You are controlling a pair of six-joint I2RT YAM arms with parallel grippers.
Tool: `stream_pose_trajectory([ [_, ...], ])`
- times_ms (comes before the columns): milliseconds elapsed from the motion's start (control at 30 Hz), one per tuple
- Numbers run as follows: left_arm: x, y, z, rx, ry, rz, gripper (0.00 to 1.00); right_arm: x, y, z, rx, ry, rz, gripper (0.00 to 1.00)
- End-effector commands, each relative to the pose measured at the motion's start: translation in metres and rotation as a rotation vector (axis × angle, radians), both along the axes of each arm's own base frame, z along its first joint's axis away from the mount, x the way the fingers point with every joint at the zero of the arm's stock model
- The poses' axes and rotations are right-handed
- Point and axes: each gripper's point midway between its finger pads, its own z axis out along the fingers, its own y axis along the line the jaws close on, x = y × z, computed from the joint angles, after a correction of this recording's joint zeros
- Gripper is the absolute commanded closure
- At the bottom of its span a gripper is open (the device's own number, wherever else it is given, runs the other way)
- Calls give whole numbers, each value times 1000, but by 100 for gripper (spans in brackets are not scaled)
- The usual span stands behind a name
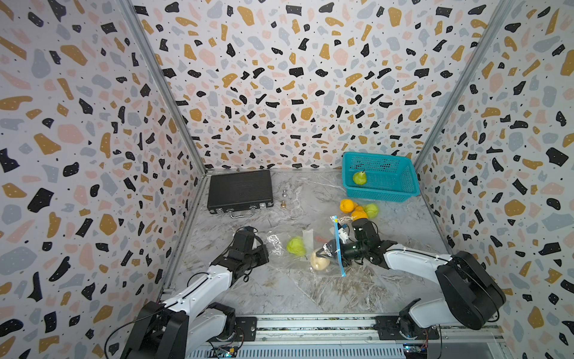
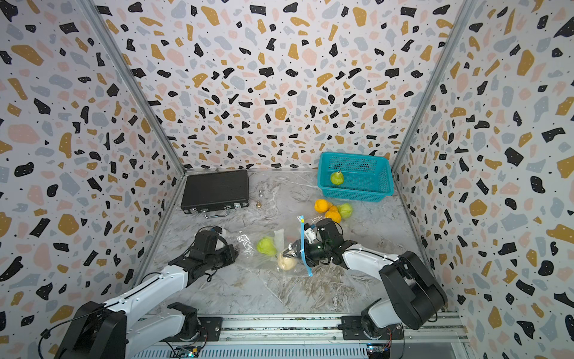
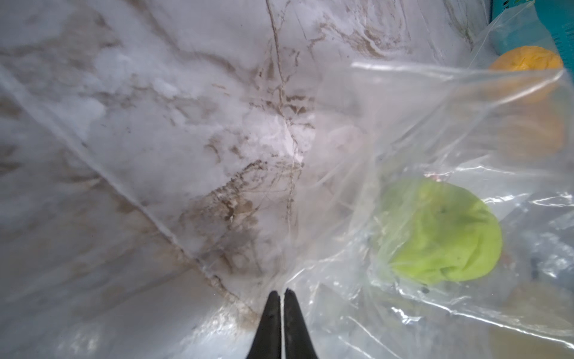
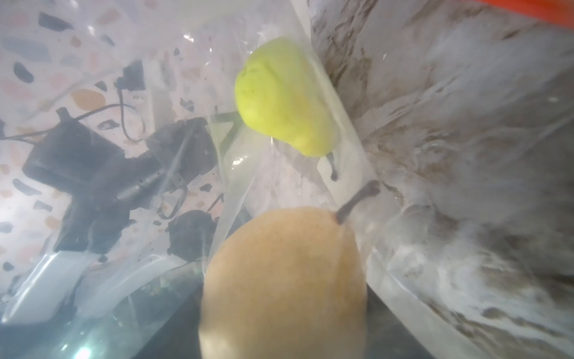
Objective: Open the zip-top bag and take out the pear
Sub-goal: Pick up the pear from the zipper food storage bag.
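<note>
A clear zip-top bag (image 1: 275, 241) with a blue zip strip (image 1: 339, 248) lies mid-table in both top views. Two pears are inside it: a green pear (image 1: 295, 246) (image 4: 285, 96) and a tan pear (image 1: 320, 263). My right gripper (image 1: 326, 250) reaches in through the bag's mouth. The tan pear (image 4: 285, 279) fills the space between its jaws, which close on it. My left gripper (image 3: 282, 292) is shut, pinching the bag's film at the far corner, with the green pear (image 3: 441, 233) close by behind the plastic.
A teal basket (image 1: 379, 194) at the back right holds another green pear (image 1: 359, 177). Two oranges (image 1: 347, 205) and a green fruit (image 1: 371, 210) lie in front of it, just behind my right wrist. A black case (image 1: 239, 191) sits back left beside small metal pieces (image 1: 283, 204).
</note>
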Motion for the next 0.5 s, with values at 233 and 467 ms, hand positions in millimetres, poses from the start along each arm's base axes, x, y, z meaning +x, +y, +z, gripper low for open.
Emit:
stream_pose_trajectory([
  [233,-13,-36,61,-305,-170,-97,57,-9,2,3,22,34,63,35],
  [467,-44,-76,74,-384,-159,-211,42,-4,5,-34,-4,99,51,30],
])
